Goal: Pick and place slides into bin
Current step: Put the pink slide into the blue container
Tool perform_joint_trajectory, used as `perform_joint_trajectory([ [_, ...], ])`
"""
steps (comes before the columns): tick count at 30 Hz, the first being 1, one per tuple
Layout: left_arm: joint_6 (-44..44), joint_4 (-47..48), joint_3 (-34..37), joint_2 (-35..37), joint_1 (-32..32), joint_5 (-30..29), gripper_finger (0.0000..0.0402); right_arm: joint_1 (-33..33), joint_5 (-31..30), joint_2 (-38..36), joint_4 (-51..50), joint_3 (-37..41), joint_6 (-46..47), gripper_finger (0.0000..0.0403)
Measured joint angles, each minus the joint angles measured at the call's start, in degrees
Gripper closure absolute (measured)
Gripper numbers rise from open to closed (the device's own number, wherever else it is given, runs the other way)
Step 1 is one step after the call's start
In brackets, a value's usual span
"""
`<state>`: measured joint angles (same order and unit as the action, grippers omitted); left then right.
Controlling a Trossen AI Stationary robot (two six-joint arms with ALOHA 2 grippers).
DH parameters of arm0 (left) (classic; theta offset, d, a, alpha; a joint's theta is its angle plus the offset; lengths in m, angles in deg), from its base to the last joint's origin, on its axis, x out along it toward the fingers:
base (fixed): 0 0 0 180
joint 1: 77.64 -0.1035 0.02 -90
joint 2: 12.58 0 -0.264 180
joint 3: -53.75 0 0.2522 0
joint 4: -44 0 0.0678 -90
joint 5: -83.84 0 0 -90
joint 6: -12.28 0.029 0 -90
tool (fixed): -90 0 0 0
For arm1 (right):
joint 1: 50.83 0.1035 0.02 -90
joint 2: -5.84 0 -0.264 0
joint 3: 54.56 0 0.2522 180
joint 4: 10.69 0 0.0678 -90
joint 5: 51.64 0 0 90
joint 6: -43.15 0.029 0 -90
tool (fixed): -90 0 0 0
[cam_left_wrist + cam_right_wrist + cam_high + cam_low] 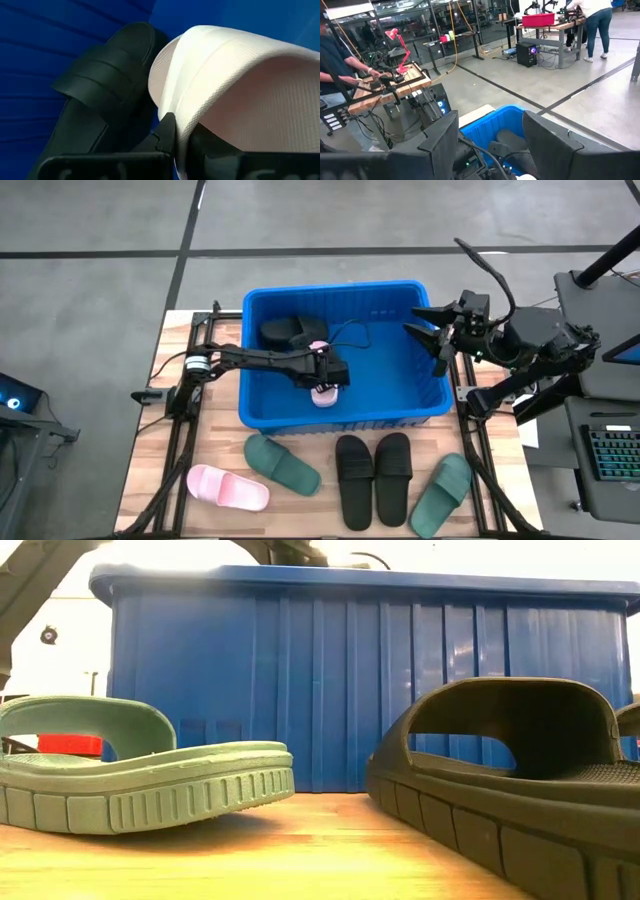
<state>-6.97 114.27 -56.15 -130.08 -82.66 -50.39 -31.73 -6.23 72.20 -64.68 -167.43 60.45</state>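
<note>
On the wooden counter [215,520] in front of the bin, going left to right: a pale pink slide [228,488] lying with its long axis mostly across the counter, then a dark green slide [282,465] angled the same sort of way, tilted toward the front right. Next come two black slides [374,477] side by side, long axes running front to back. Last is the second green slide [441,494], slanted, one end toward the bin's right corner.

The blue bin [420,412] sits at the back middle of the counter. Inside, at its back left, there's a black slide [283,332]. The left gripper [324,388] is reaching into the bin and is clamped shut on the other pink slide [323,395]; in the left wrist view the pale slide [240,85] is pinched right at the fingers [167,132], with the black slide [100,95] beside it.

The right gripper [428,333] hovers over the bin's right rim with its jaws half open, holding nothing. Beyond the counter, the right wrist view shows a person [335,60] at a bench.
</note>
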Motion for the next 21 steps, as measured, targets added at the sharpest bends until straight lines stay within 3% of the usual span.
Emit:
perform_joint_trajectory([
  [10, 0.02, 1.35, 0.28, -3.18, -0.52, -0.80, 0.0401, 0.00, 0.00, -0.44, 0.02, 0.00, 0.02, 0.0193],
  [16, 0.24, 0.21, 0.15, -5.06, -0.50, 2.52, 0.0401, 0.00, 0.01, -0.70, 0.11, 0.00, 0.00, 0.0193],
  [21, 0.13, -0.79, 0.13, -4.67, -0.71, 3.66, 0.0377, 0.00, 0.01, -0.83, 0.11, 0.00, 0.02, 0.0193],
])
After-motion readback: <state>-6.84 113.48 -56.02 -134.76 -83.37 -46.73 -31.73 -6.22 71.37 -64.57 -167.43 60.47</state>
